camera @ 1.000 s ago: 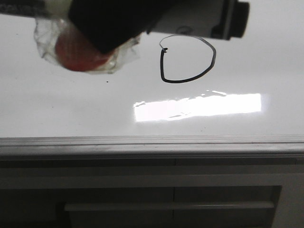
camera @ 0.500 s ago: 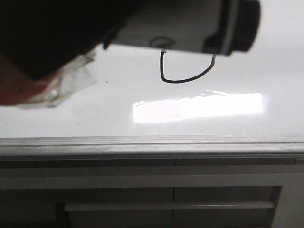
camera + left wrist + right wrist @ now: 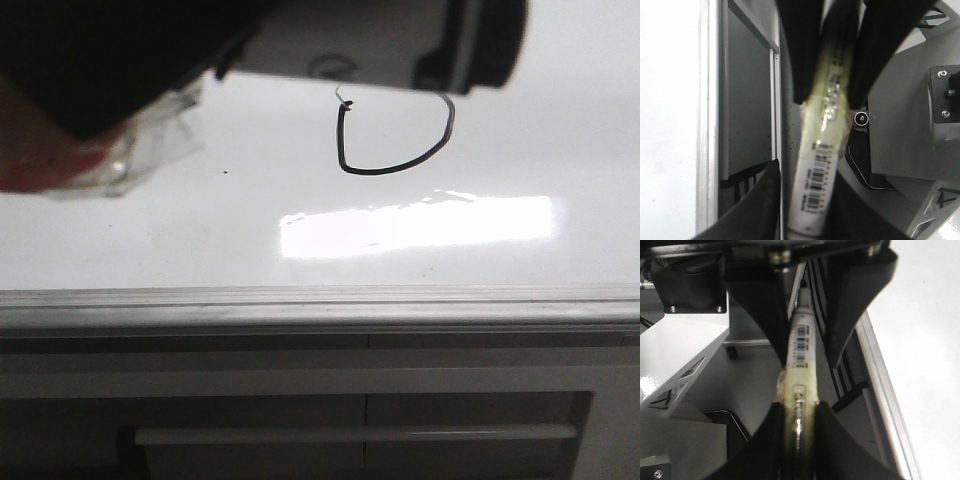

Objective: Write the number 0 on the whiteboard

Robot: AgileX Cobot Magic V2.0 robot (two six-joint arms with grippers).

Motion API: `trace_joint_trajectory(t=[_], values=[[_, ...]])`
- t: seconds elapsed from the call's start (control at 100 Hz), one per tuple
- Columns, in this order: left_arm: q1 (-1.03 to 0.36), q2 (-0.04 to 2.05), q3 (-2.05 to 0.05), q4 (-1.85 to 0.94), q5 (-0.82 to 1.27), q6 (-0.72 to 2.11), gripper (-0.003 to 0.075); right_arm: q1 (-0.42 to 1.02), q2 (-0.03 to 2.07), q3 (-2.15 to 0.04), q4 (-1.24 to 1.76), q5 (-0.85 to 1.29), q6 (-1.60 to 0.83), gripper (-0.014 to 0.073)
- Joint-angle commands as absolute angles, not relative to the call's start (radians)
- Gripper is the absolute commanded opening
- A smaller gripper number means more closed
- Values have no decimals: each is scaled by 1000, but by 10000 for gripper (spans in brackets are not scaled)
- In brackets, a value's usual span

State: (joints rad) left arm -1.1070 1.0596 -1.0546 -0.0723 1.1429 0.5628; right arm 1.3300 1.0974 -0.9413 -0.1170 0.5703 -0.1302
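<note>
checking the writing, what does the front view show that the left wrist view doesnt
Only the front view shows the number 0, its top hidden by the marker, and the glare on the whiteboard. Only the left wrist view shows the left tool shut on the marker, barcode label readable. Both show the marker, the whiteboard and its grey edge strip.

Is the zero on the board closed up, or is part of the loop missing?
Cannot tell. The number 0 shows its left side, bottom and right curve on the whiteboard, but the marker hides its top.

Front view close over whiteboard point(image 3: 150, 240); wrist views downward.
</note>
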Motion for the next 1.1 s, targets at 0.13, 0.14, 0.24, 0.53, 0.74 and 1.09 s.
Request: trace_joint_trajectory(t=[0.13, 0.14, 0.24, 0.53, 0.74, 1.09], values=[[-1115, 1062, -1090, -70, 1073, 560, -20, 1332, 1084, -970, -113, 494, -149, -61], [-1115, 1064, -1090, -70, 1073, 560, -20, 1332, 1084, -970, -113, 494, -149, -61], [-1115, 1063, -1090, -70, 1065, 560, -20, 1332, 1084, -970, -113, 487, -149, -58], [-1115, 1063, -1090, -119, 1003, 534, -20, 1329, 1071, -983, -162, 468, -149, 457], [-1113, 1031, -1040, -93, 795, 362, -20, 1249, 979, -1119, -204, 480, -149, 496], [-926, 1005, -863, 51, 366, -149, -20, 1009, 696, -1135, -237, 672, -147, -69]])
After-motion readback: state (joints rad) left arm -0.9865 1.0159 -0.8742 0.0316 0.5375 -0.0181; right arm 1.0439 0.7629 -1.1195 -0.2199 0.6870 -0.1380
